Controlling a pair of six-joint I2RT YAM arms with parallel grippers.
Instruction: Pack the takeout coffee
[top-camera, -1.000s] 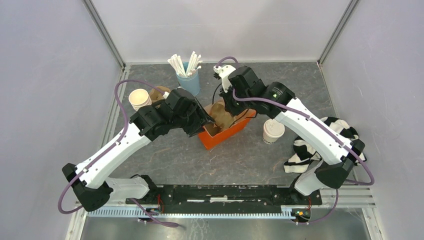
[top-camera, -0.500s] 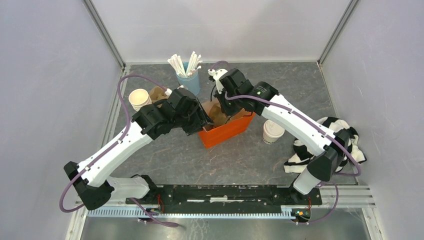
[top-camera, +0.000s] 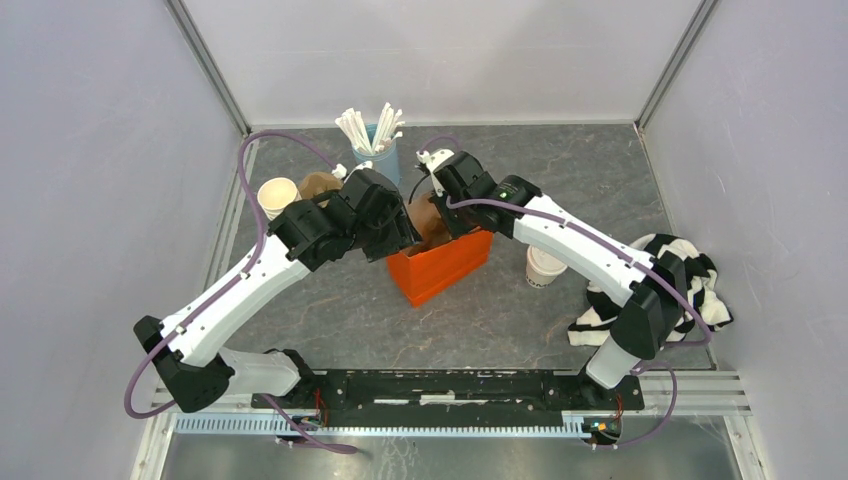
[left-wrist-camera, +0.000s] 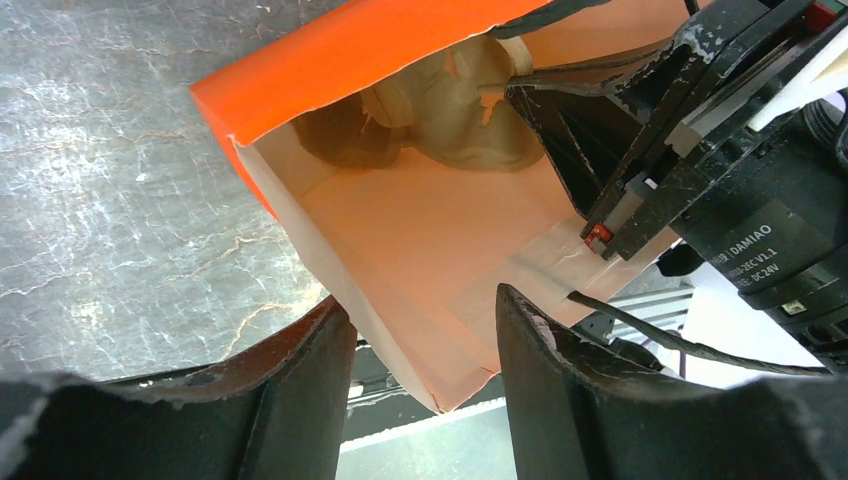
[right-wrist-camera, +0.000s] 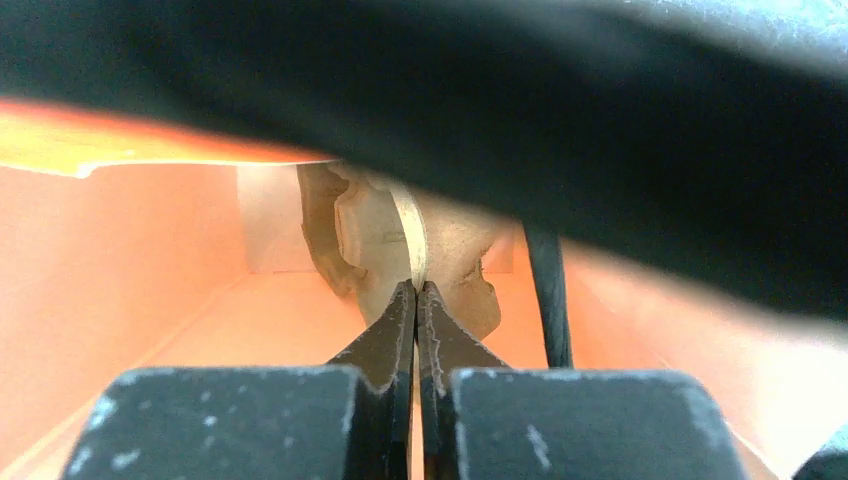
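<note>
Right tool (right-wrist-camera: 415, 288) pinched shut on pulp carrier (right-wrist-camera: 455, 250) inside orange bag (top-camera: 450, 268), left tool (left-wrist-camera: 422, 302) spread astride its wall; takeout coffee (top-camera: 545, 265) unpacked at centre right

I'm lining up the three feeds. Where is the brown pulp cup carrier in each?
Top external: carrier at centre, at the orange bag's mouth.
Left wrist: carrier upper middle, deep inside the bag.
Right wrist: carrier at centre, edge pinched in the right claw.
Shared landmark: the orange bag.
</note>
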